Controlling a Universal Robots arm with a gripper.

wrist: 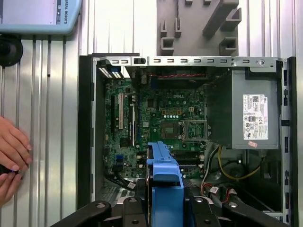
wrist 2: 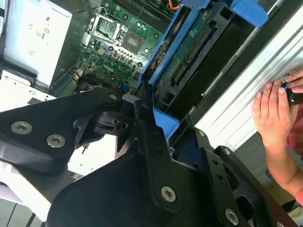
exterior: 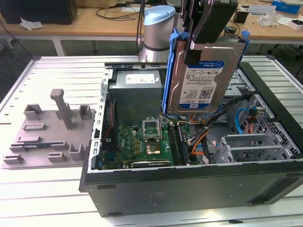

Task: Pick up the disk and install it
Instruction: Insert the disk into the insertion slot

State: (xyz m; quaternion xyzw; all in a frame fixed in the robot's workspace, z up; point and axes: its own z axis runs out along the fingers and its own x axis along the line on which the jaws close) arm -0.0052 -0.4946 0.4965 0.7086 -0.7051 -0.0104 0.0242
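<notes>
We count one disk (exterior: 201,80) and one computer case (exterior: 189,189). We also find one power supply (exterior: 135,94) and one grey rack (exterior: 47,132).

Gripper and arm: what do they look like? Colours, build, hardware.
The gripper is matte black. In the second wrist view it is built from broad, flat linkage plates with rounded ends, pinned with silver screw heads and narrowing to slim black fingers. In the exterior view the arm is a round silver-grey joint topped with a pale blue cap.
</notes>
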